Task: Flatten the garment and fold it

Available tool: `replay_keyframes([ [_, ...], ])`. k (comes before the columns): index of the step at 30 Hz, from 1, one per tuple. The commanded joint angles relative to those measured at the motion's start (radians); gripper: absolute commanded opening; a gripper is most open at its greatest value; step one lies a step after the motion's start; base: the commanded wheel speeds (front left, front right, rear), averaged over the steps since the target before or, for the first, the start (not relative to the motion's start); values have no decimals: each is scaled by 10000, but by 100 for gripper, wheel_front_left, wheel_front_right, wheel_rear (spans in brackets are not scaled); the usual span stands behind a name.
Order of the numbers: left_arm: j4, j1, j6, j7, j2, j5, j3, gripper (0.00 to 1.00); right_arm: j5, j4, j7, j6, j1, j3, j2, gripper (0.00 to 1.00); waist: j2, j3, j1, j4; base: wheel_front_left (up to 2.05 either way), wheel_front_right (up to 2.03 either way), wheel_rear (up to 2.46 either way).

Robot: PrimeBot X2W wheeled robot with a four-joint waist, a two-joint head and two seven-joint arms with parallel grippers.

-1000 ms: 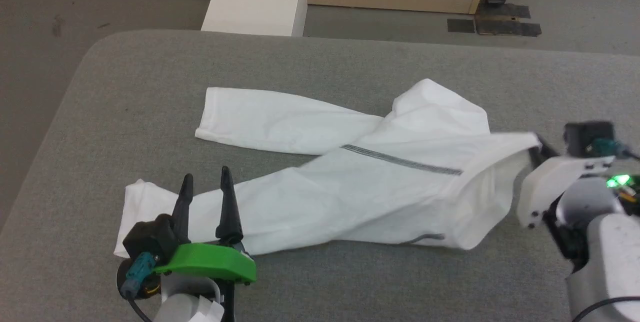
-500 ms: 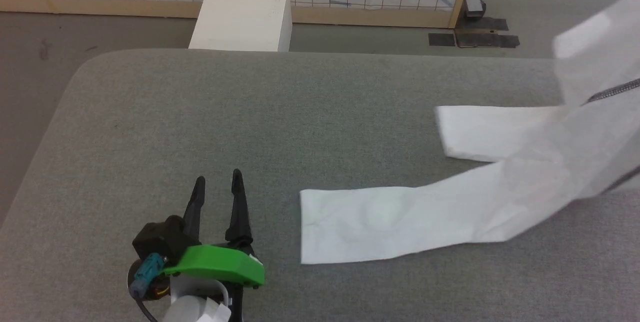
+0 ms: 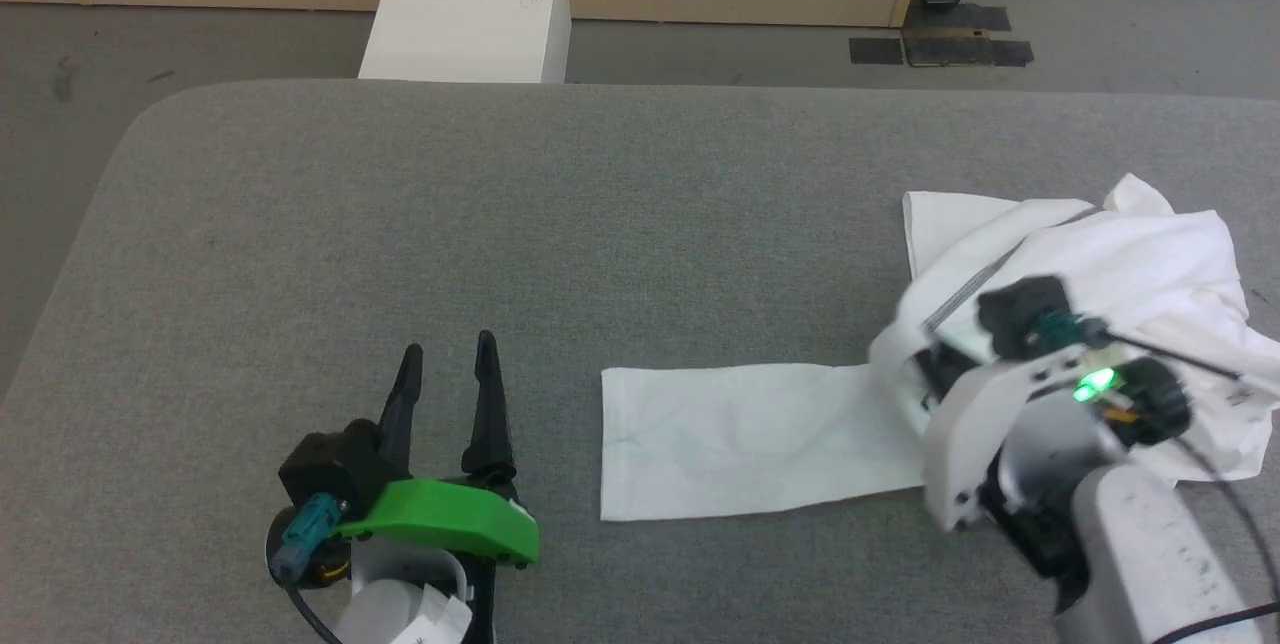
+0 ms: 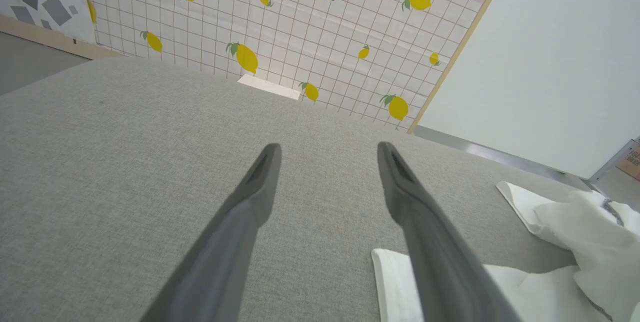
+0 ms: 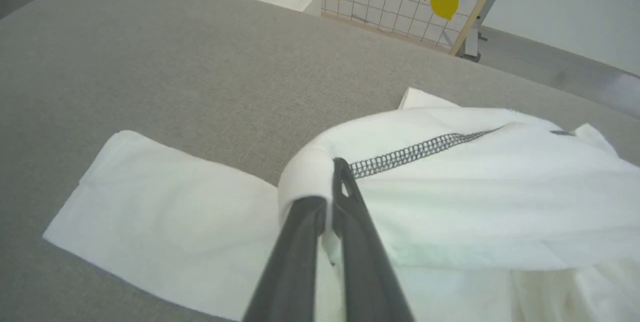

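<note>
Two tools noted. Left tool (image 3: 448,346) sits over the bare grey worktop (image 3: 640,224), fingers spread wide, holding nothing. Right tool (image 5: 331,187) is closed on a fold of the garment (image 3: 1120,254), beside its grey zigzag seam (image 5: 420,151). Garment lies bunched at the worktop's right side, one flat strip reaching toward centre.

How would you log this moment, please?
left gripper: open, clear of shirt | right gripper: shut on shirt | shirt: bunched on table, not flat
</note>
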Motion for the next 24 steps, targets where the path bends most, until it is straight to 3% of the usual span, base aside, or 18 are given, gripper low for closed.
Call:
replay_keyframes([
  [1, 57, -152, -11, -36, -18, -128, -14, 100, 327, 144, 173, -17, 213, 258, 57, 100, 0, -9, -1, -3, 0, 0, 0],
  [7, 205, -73, -63, -36, -18, -183, -69, 100, 925, -221, 107, -17, 1110, 119, -4, 100, 0, -204, -1, -77, 0, 0, 0],
  [17, 269, 9, -233, -36, -18, -113, -206, 100, 671, -2133, -982, -17, 3162, -2167, 822, 100, 0, -409, -1, -724, 0, 0, 0],
  [24, 317, -156, -260, -36, -18, -33, -401, 100, 1109, -1639, -1296, -17, 2629, -2760, 1044, 100, 0, -377, -1, -1139, 0, 0, 0],
])
